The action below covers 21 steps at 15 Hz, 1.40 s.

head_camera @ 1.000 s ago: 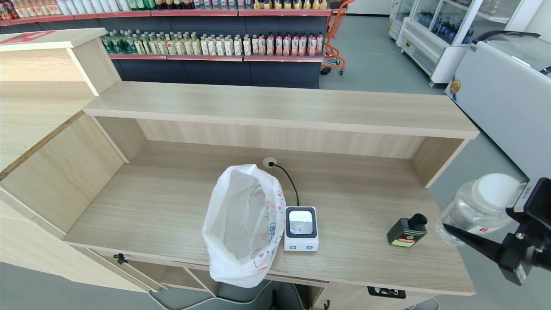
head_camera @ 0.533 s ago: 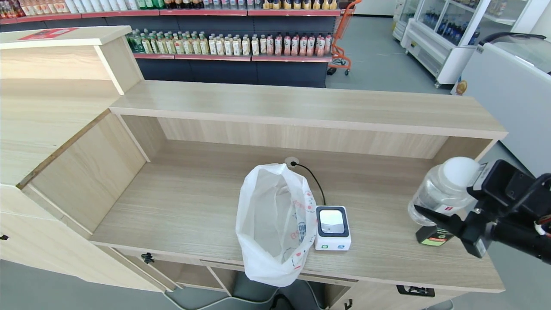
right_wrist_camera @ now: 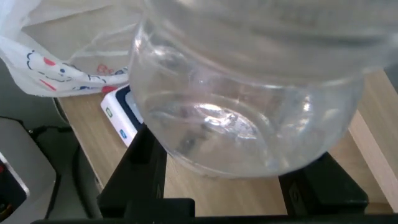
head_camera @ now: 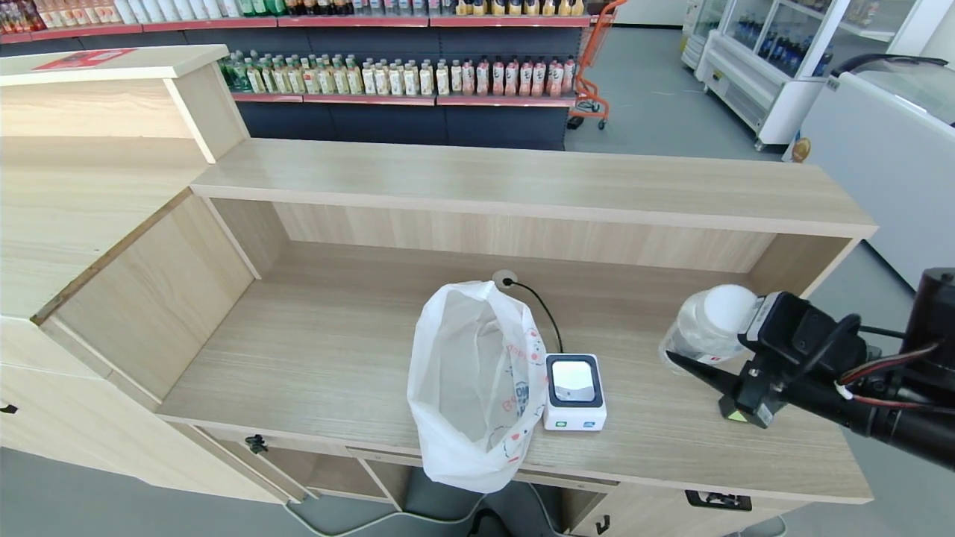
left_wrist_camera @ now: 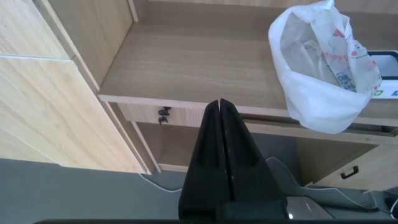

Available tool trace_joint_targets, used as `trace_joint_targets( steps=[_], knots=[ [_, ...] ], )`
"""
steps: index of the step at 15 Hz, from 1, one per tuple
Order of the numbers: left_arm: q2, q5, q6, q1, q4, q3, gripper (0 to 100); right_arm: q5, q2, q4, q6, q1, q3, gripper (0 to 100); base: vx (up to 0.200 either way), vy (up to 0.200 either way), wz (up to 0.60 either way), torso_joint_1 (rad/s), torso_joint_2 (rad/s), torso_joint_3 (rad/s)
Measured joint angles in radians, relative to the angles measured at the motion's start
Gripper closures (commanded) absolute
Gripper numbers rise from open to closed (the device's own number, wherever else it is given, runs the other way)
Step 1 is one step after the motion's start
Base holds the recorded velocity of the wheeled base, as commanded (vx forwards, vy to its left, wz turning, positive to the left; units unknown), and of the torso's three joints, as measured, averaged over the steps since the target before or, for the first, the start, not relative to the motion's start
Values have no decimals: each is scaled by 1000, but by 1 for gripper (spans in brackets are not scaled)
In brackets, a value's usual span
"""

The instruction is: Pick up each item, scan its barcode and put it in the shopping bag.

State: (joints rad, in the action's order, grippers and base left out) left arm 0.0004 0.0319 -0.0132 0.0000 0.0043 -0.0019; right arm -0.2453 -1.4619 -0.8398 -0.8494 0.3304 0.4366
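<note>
Right fingers (head_camera: 692, 370), gripping the clear bottle (head_camera: 707, 327), mask a dark bottle (head_camera: 732, 413); scanner (head_camera: 573, 392) sits beside bag (head_camera: 468, 388); left fingers (left_wrist_camera: 211, 144) pressed together.

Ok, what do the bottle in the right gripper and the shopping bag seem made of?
The bottle: likely clear glossy plastic; see-through wall, bright highlights. The shopping bag: thin translucent white plastic film, crinkled and slumping.

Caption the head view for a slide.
Right gripper holds a clear bottle above the wooden counter, right of the barcode scanner and open shopping bag.
</note>
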Motion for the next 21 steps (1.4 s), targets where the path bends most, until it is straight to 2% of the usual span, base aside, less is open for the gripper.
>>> trace_joint_targets(
  steps=[5,7,11,15,21],
  knots=[
    [0,-1,0,0,0,0,100,-171,-206,-267,-133,-35,-60,100,0,0,0,0,0,0],
    [0,-1,0,0,0,0,100,-229,-304,-330,-204,-65,-42,100,0,0,0,0,0,0],
    [0,-1,0,0,0,0,100,-397,-459,-375,-328,-88,31,100,0,0,0,0,0,0],
    [0,-1,0,0,0,0,100,-451,-547,-380,-387,-106,72,100,0,0,0,0,0,0],
    [0,-1,0,0,0,0,100,-605,-636,-381,-455,-119,177,100,0,0,0,0,0,0]
  ],
)
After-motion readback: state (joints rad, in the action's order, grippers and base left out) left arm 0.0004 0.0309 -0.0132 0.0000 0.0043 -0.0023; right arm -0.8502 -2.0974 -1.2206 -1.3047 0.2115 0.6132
